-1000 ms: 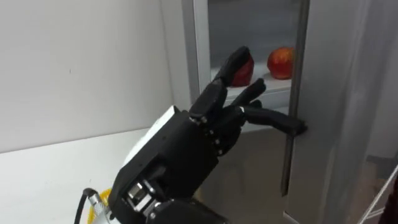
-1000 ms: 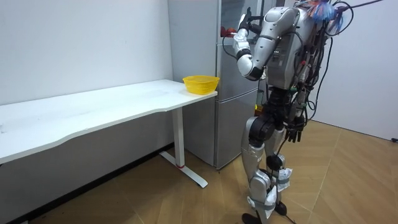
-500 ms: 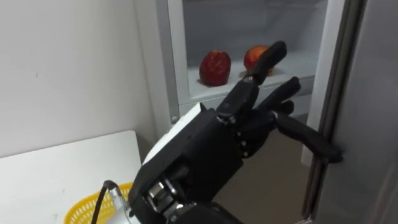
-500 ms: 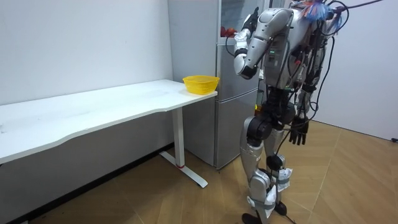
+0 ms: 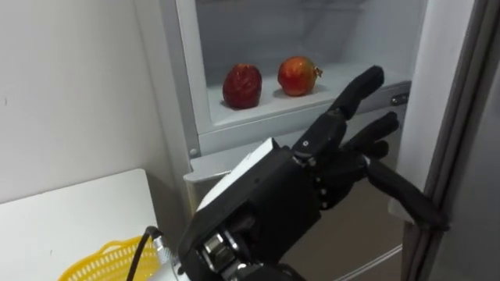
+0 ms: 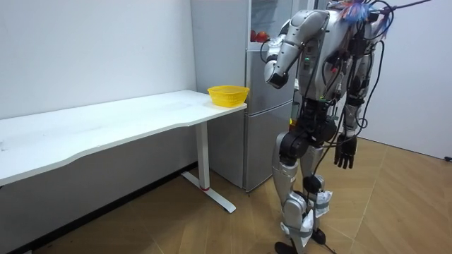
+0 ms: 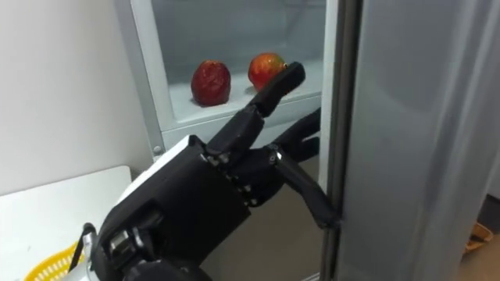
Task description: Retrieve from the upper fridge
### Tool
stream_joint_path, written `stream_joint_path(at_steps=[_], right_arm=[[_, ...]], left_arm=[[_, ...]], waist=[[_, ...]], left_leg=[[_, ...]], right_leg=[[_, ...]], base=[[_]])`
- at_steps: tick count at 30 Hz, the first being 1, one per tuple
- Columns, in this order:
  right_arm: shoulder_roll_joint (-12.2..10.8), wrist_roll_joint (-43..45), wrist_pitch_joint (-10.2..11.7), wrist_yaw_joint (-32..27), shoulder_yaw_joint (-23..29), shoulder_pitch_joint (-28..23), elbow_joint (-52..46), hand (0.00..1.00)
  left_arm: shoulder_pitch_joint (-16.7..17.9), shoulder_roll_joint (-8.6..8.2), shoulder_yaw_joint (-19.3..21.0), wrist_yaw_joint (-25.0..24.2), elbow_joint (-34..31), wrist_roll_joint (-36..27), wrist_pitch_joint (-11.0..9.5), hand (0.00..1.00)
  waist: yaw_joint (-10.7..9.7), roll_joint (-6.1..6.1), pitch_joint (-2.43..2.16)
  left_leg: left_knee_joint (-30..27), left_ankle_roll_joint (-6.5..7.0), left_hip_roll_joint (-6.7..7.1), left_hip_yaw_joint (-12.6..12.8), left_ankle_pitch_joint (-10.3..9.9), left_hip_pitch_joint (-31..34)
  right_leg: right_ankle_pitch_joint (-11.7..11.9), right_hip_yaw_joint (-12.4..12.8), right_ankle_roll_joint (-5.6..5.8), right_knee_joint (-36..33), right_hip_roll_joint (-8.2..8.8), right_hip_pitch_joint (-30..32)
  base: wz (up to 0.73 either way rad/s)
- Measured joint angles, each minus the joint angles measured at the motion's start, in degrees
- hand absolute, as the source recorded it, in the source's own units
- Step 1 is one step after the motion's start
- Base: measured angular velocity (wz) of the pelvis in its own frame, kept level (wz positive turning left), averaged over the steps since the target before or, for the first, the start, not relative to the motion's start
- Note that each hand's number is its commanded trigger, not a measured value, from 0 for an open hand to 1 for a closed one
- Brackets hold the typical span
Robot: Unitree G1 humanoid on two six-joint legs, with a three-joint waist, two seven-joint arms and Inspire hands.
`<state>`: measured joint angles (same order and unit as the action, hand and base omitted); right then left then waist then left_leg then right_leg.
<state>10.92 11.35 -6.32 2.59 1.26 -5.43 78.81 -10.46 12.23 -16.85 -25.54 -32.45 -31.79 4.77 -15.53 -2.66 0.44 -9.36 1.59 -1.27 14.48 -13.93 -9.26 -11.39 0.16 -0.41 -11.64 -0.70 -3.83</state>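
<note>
Fridge (image 5: 184, 101) upper compartment stands open, door (image 5: 469, 94) swung to robot's right; two red fruits sit on its white shelf (image 5: 266, 111), darker fruit (image 5: 242, 85) on left, brighter fruit (image 5: 298, 76) just beside it on right. Left hand (image 5: 328, 168) is raised below & in front of shelf, fingers straight & spread, holding nothing, thumb out against door edge. Both fruits lie further in & to left of fingertips (image 5: 372, 76), apart from them; brighter fruit is nearer. Right hand (image 6: 344, 152) hangs at robot's side w/ relaxed fingers, so left arm is prob. the one to reach, inward & leftward.
</note>
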Motion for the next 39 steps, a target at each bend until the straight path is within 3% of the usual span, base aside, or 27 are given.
stream_joint_path(at_steps=[6, 15, 20, 25, 31, 39], right_arm=[[0.11, -2.53, -0.09, 0.02, -0.12, -0.2, 0.17, 0.0], [0.53, -4.41, 0.05, 0.02, 0.14, -0.2, -0.1, 0.0], [0.61, -5.1, -0.02, -0.03, 0.01, -0.21, -0.8, 0.0], [0.92, -6.64, -0.04, -0.01, 0.0, -0.26, -0.95, 0.0], [2.21, -7.88, -0.06, -0.08, 0.01, -0.22, -0.94, 0.0], [2.81, -8.64, -0.13, -0.09, 0.06, -0.27, -0.64, 0.0]], left_arm=[[-2.52, -0.19, -1.58, 0.39, 0.32, -0.05, 0.12, 0.0], [-6.05, -0.82, -4.01, 0.19, 2.46, -0.12, 0.18, 0.0], [-8.66, -2.9, -6.66, 0.06, 6.85, -0.15, 0.23, 0.0], [-12.19, -3.23, -9.13, 0.03, 8.87, -0.16, 0.3, 0.0], [-14.33, -3.95, -10.39, 0.01, 9.63, -0.12, 1.8, 0.0], [-16.04, -4.18, -10.4, 0.13, 9.67, -0.17, 3.07, 0.0]], waist=[[-0.1, -0.37, 0.07], [-2.47, -1.51, 0.11], [-3.99, -1.57, 0.11], [-4.93, -1.64, 0.12], [-5.21, -2.01, 0.01], [-6.46, -2.51, -0.04]], left_leg=[[0.19, -0.02, -0.32, 1.25, -0.02, 0.8], [0.83, -0.02, -0.23, 2.64, -0.02, 0.45], [0.91, -0.02, -0.22, 2.67, -0.03, 0.57], [1.05, -0.05, -0.18, 2.63, -0.06, 0.66], [0.56, -0.06, -0.18, 4.21, -0.06, 0.72], [0.31, -0.06, -0.4, 4.27, -0.05, 0.79]], right_leg=[[0.79, 1.43, -0.06, -0.03, -0.5, 1.44], [1.06, 2.99, 0.16, -0.07, -0.78, 1.76], [1.12, 2.99, 0.19, -0.1, -0.91, 1.92], [1.13, 3.35, 0.15, -0.05, -1.04, 2.06], [1.52, 4.44, 0.01, -0.06, -1.23, 2.7], [1.56, 4.53, 0.02, 0.05, -1.29, 2.74]], base=[[-0.13], [-0.08], [0.0], [-0.02], [-0.14], [-0.01]])
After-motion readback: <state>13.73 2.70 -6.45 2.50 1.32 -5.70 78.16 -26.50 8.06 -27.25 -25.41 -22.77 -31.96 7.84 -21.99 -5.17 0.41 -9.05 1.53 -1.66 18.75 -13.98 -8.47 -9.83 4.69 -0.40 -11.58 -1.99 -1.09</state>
